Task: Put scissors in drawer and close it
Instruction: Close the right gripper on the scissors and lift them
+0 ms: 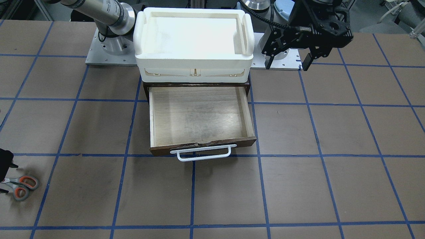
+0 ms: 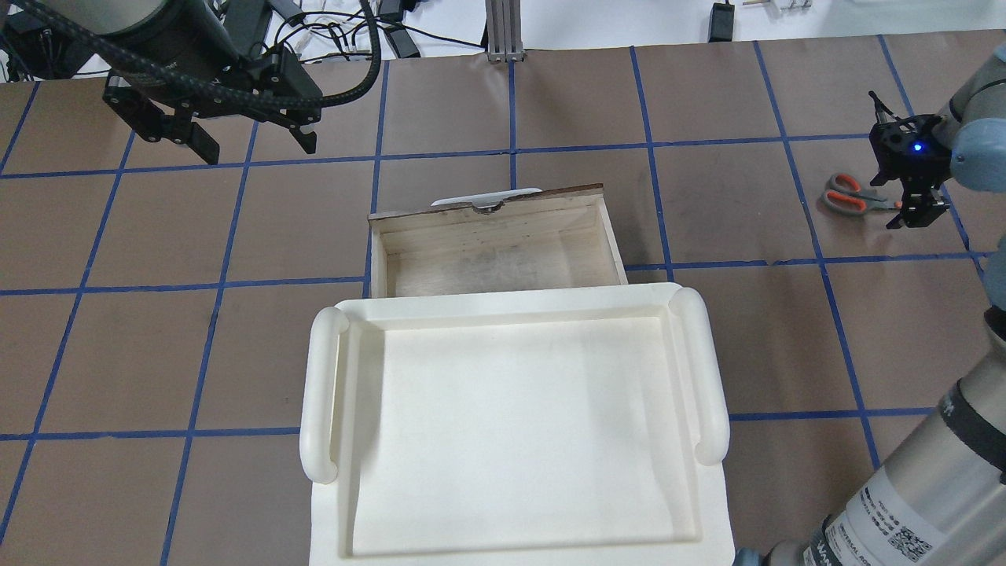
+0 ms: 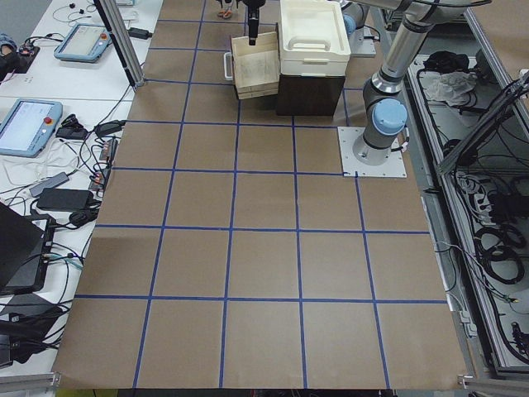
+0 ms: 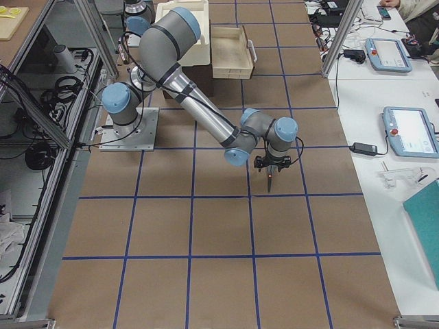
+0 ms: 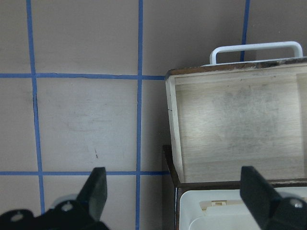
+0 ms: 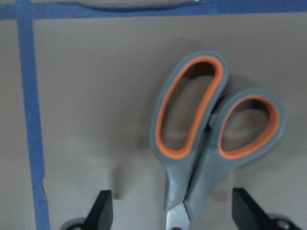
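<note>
Now, scissors [image 6: 211, 139] flat, handles toward drawer [image 1: 199, 113]

right claw [image 6: 171, 201] spread, low (left claw [image 5: 173, 176] spread too)

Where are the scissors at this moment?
In the overhead view the scissors lie flat on the table at the far right, well right of the open drawer, beneath the open right claw.

The only lettering that can be read is a small printed label [image 2: 855, 533] on the right arm [image 2: 935, 472], above the worktop's robot-side right corner, which seems to begin "UNIVERSAL", with a square code patch [image 2: 912, 542] beside it too fine to make out.
</note>
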Motion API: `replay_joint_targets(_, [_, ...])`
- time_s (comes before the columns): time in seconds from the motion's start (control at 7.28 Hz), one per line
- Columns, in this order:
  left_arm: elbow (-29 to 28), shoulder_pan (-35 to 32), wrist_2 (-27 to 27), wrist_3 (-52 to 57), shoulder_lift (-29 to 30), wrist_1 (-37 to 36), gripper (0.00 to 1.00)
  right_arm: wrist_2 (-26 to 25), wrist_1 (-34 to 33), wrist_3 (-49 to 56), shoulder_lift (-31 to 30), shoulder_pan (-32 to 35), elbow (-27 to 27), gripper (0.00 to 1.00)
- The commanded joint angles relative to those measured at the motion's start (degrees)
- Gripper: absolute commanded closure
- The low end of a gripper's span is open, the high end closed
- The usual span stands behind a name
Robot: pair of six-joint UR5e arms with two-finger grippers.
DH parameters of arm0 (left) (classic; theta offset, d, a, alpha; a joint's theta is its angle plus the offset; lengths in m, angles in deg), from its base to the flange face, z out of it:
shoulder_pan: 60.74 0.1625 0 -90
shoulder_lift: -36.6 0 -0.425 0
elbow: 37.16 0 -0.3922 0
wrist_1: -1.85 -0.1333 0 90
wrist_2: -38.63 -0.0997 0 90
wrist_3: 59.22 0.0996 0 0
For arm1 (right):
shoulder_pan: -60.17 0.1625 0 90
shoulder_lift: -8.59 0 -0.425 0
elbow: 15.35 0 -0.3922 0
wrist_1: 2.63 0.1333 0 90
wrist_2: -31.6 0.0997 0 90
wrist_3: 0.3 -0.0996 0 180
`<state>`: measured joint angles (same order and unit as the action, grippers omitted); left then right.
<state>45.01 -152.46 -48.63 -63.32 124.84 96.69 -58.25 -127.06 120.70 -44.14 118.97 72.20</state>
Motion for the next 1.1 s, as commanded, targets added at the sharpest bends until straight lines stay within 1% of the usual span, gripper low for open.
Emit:
replay_joint_targets(0.0, [0.36, -0.13, -3.85, -0.47, 0.17, -0.1, 0.0, -0.23, -0.03, 0.11, 0.26, 0.0, -0.02, 0.2])
replay_joint_targets(0.14, [0.71, -0.13, -4.93, -1.34, 0.09, -0.1, 0.0, -0.23, -0.03, 0.11, 0.26, 0.0, -0.02, 0.33])
replay_joint_targets(0.27, [0.8, -0.13, -5.11, -1.26, 0.0, -0.01, 0.0, -0.58, -0.11, 0.11, 0.17, 0.0, -0.02, 0.78])
replay_joint_targets(0.41, [0.8, -0.13, -5.11, -1.17, 0.0, 0.07, 0.0, -1.37, -0.03, 0.2, 0.17, 0.0, -0.36, 1.0])
replay_joint_targets(0.82, [0.8, -0.04, -5.2, -0.74, 0.0, 0.16, 0.0, -1.64, 1.37, 2.48, -0.88, 0.09, -1.24, 1.0])
replay_joint_targets(0.96, [0.8, -0.04, -5.29, -0.65, 0.0, 0.16, 0.0, -1.55, 1.9, 2.48, -2.62, 0.35, -1.42, 1.0])
